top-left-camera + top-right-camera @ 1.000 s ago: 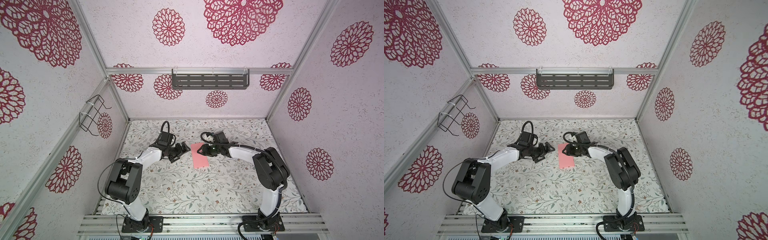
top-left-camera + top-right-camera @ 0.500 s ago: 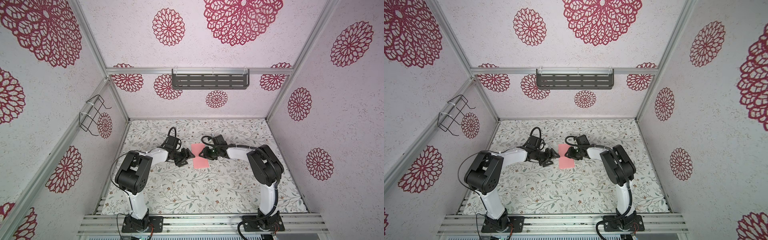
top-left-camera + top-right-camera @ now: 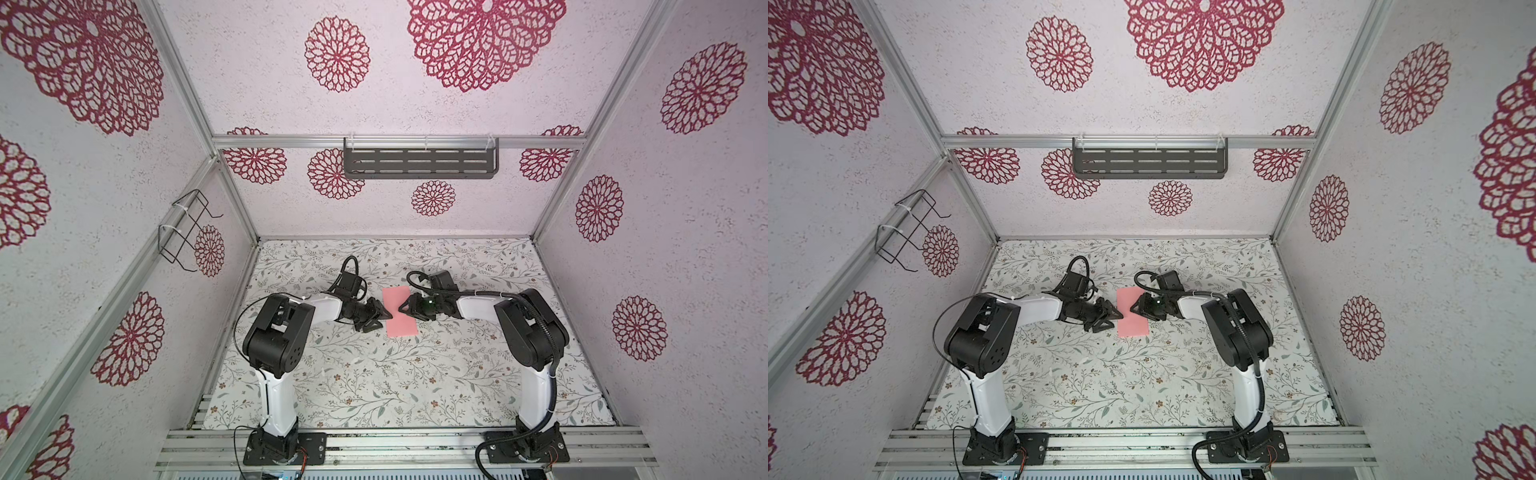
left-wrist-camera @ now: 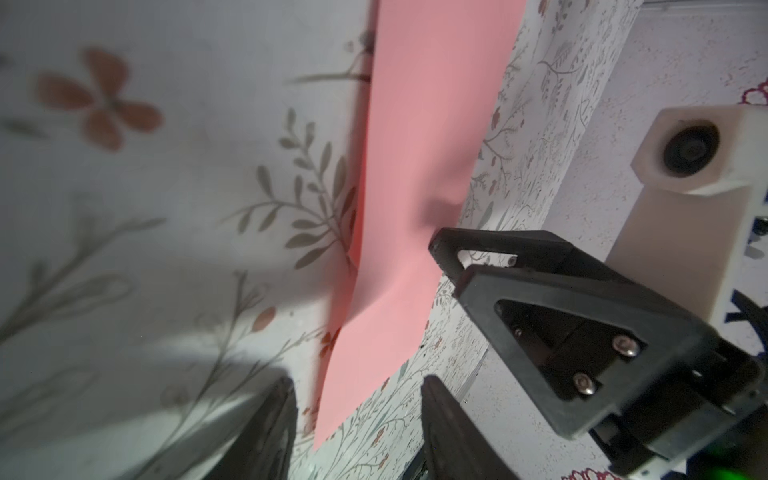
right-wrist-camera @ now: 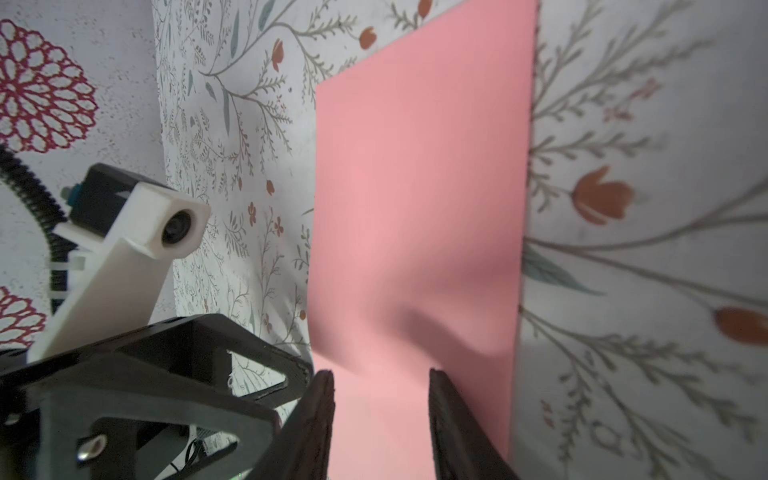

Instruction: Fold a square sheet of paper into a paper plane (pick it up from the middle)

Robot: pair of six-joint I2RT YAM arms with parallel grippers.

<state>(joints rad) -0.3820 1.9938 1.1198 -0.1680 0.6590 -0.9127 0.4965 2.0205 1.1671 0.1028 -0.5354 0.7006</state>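
Note:
The square sheet of paper (image 3: 401, 326) (image 3: 1133, 326) shows as a salmon-pink rectangle lying flat on the floral table, in the middle towards the back. My left gripper (image 3: 381, 316) (image 3: 1111, 318) is low at its left edge. In the left wrist view the jaws of that gripper (image 4: 357, 379) stand apart, with a corner of the paper (image 4: 424, 124) between them. My right gripper (image 3: 404, 309) (image 3: 1134, 309) is at the paper's right edge. In the right wrist view that gripper (image 5: 380, 371) is open over the paper (image 5: 415, 187), which ripples near the fingertips. No paper plane shows.
A dark slotted shelf (image 3: 419, 163) hangs on the back wall and a wire basket (image 3: 187, 230) on the left wall. The floral tablecloth (image 3: 374, 382) covers the table up to the metal rails (image 3: 395, 444) at the front, where both arm bases stand.
My left arm has reached right until its gripper is at the paper's left edge, and its jaws have narrowed. The right gripper has stayed at the paper, but has come down lower.

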